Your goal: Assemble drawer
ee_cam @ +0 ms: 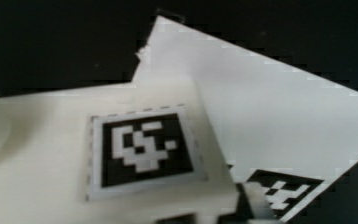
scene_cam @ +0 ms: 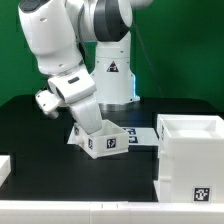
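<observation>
A small open-top white drawer tray (scene_cam: 104, 138) with a black-and-white tag on its front stands askew on the black table at the middle. My gripper (scene_cam: 88, 122) reaches down onto the tray's end wall on the exterior view's left, and its fingertips are hidden there. In the wrist view the tray's tagged face (ee_cam: 149, 150) fills the frame, and a rounded white shape shows at the picture's left edge. The large cube-like housing (scene_cam: 190, 160) stands at the exterior view's right, apart from the tray.
The marker board (scene_cam: 142, 134) lies flat just behind the tray and also shows in the wrist view (ee_cam: 265, 90). Another white part (scene_cam: 4, 166) pokes in at the exterior view's left edge. The robot's base (scene_cam: 112, 80) stands behind.
</observation>
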Available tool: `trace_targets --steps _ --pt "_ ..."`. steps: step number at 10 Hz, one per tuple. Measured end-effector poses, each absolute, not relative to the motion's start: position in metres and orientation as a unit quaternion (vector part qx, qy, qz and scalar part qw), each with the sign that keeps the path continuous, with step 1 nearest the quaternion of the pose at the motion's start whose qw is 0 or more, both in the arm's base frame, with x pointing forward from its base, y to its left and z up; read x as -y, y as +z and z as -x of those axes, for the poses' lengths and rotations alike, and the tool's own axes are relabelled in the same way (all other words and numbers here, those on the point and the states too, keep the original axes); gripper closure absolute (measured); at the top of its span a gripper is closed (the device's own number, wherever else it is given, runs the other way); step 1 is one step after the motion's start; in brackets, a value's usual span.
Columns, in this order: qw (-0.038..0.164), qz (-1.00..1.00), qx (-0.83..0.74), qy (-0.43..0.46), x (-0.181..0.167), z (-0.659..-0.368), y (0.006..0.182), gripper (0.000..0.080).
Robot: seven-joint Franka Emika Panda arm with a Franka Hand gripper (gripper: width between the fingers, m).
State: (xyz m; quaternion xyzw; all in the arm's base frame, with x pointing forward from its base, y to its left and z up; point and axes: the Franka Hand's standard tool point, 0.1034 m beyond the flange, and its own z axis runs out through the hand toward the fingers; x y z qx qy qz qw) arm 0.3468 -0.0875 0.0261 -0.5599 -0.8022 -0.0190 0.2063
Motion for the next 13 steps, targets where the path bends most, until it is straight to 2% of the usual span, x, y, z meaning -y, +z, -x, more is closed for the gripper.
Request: trace_targets --steps 4,6,10,11,13 --pt "0.267 0.666 0.695 0.054 0.082 -0.388 0.064 0.0758" --pt "0.284 0.647 0.706 0.045 0.087 -0.392 0.070 0.0758" --pt "0.285 0.651 0.702 0.047 0.086 -0.390 0.067 0.0758" --pt "0.287 0.658 0.695 0.036 0.087 -0.395 0.073 0.0758" --pt "0.289 0.653 0.699 0.028 0.099 -0.414 0.098 0.0758"
